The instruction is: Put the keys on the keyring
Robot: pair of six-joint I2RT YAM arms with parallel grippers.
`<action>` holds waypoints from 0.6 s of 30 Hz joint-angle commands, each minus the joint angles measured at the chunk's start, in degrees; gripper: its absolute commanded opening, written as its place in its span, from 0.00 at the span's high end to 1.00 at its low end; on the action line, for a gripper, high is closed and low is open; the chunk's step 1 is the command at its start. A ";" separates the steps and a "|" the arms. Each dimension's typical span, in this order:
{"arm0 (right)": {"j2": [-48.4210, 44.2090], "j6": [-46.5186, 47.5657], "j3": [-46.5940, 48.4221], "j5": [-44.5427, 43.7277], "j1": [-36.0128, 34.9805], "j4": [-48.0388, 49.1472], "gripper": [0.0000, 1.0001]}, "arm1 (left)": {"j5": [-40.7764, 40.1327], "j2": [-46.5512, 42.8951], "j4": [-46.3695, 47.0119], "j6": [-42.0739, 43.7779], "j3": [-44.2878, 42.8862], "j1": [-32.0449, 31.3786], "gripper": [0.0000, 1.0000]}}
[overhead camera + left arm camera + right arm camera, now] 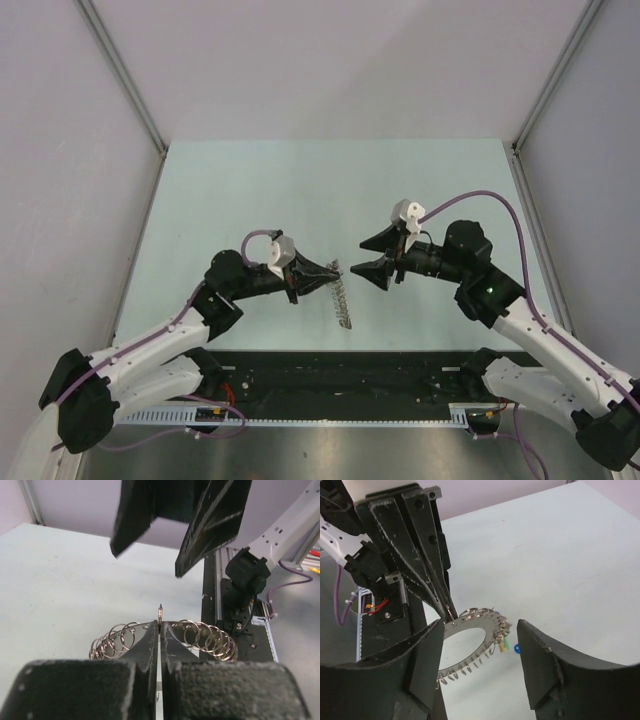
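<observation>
The keyring [343, 297] is a flat silver ring edged with small wire loops. It hangs edge-on above the table from my left gripper [333, 271], which is shut on one loop at its top [160, 614]. In the right wrist view small keys with green and yellow heads [504, 644] show behind the keyring's edge. A blue key head [517, 648] shows just beside them; I cannot tell if it is attached. My right gripper [358, 257] is open and empty, facing the left gripper [449, 611] with the ring between its jaws in view [479, 627].
The pale green table [300, 190] is walled by grey panels on three sides. A black rail with a cable tray [340, 372] runs along the near edge under both arm bases.
</observation>
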State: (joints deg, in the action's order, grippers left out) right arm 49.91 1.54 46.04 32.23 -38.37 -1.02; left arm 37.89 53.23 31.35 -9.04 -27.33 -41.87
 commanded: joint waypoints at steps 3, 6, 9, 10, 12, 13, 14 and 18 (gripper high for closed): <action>0.01 -6.01 -4.73 6.79 1.10 13.83 0.41 | -5.02 -2.87 15.05 -6.16 1.58 -0.14 1.00; 0.98 -6.46 -5.79 7.93 1.19 16.65 0.45 | -4.93 -2.78 16.10 -7.22 1.67 -0.14 1.00; 1.33 -6.99 -6.57 7.94 1.37 19.11 0.48 | -5.11 -2.78 16.90 -8.10 1.84 -0.14 1.00; 1.50 -7.51 -6.75 7.76 1.45 19.82 0.50 | -5.11 -2.61 17.07 -8.45 2.02 -0.14 1.00; 1.68 -7.95 -7.10 7.76 1.80 21.40 0.52 | -5.19 -2.61 17.25 -8.63 1.93 -0.14 1.00; 2.12 -8.13 -7.11 7.76 1.81 21.75 0.53 | -5.19 -2.61 17.34 -8.72 1.93 -0.14 0.99; 2.21 -8.05 -7.11 7.68 1.89 22.19 0.53 | -5.11 -2.78 17.34 -8.72 2.02 -0.14 1.00; 3.26 -7.61 -7.11 6.36 2.77 22.02 0.53 | -7.03 -4.01 15.67 -8.19 2.02 -0.14 1.00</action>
State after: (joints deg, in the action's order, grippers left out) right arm 52.34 -5.61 39.05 38.92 -36.49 17.02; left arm 33.21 51.59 42.92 -16.56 -25.08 -41.89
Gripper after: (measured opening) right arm 0.472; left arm 0.010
